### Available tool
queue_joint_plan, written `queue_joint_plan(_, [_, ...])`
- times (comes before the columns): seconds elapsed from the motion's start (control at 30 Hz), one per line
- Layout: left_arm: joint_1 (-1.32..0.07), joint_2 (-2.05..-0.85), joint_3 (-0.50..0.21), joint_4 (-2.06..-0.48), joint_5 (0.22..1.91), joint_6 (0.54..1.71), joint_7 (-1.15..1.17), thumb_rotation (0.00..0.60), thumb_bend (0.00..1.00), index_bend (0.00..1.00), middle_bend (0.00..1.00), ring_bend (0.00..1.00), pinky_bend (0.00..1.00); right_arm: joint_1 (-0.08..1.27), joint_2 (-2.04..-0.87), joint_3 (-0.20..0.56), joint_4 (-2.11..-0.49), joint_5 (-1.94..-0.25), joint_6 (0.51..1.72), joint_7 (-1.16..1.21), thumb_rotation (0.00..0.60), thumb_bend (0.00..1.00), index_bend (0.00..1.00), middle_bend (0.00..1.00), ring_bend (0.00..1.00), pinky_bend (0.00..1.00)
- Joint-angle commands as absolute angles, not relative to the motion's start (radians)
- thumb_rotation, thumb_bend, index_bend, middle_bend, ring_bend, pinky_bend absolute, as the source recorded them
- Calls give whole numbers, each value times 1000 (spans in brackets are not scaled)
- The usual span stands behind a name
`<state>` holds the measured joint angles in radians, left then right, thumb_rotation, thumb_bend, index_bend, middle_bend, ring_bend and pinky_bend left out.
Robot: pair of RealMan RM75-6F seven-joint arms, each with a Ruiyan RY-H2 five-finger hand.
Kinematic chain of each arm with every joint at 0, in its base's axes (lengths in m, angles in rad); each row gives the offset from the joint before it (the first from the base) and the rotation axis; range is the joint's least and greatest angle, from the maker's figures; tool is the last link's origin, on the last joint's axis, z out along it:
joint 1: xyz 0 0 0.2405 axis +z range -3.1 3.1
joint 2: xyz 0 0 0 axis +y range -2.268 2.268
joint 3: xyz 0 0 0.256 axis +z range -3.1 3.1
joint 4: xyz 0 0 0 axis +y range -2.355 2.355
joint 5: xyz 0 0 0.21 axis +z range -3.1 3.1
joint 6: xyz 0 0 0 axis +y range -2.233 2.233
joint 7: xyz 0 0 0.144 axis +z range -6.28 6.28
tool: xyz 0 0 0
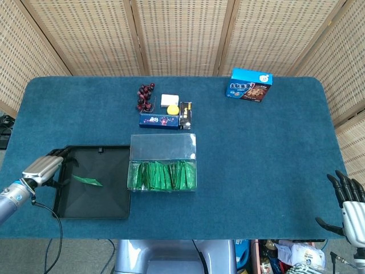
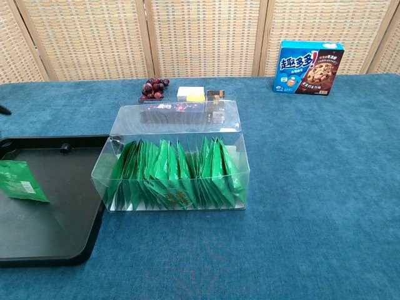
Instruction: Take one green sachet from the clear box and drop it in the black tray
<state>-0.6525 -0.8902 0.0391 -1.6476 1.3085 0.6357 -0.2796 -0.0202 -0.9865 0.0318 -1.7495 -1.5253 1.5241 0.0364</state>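
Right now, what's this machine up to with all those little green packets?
It is moving one green sachet from the clear box into the black tray. That sachet is in the air above the tray, and the left hand sits at the tray's left edge; whether it is touching the sachet cannot be told. The rest of the sachets stand packed in the box. The right hand hangs open at the table's near right corner, holding nothing.
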Motion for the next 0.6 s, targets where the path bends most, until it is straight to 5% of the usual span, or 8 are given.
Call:
queue_joint_plan(0.03, [-617, -912, 5, -1659, 1225, 780, -236, 600, 257, 0, 0, 0, 0, -23, -984, 30, -1749, -1529, 1530, 41, 600, 0, 0, 0, 0, 0])
queue_joint_plan(0.37, [-356, -1016, -37, -1670, 1308, 1355, -144, 600, 248, 0, 0, 0, 0, -25, -982, 27, -1746, -1543, 1540, 53, 600, 0, 0, 0, 0, 0])
queue_joint_plan(0.6, [-230, -1055, -3, -1681, 1342, 1509, -115, 600, 247, 0, 0, 0, 0, -27, -981, 24, -1742, -1557, 1549, 64, 600, 0, 0, 0, 0, 0])
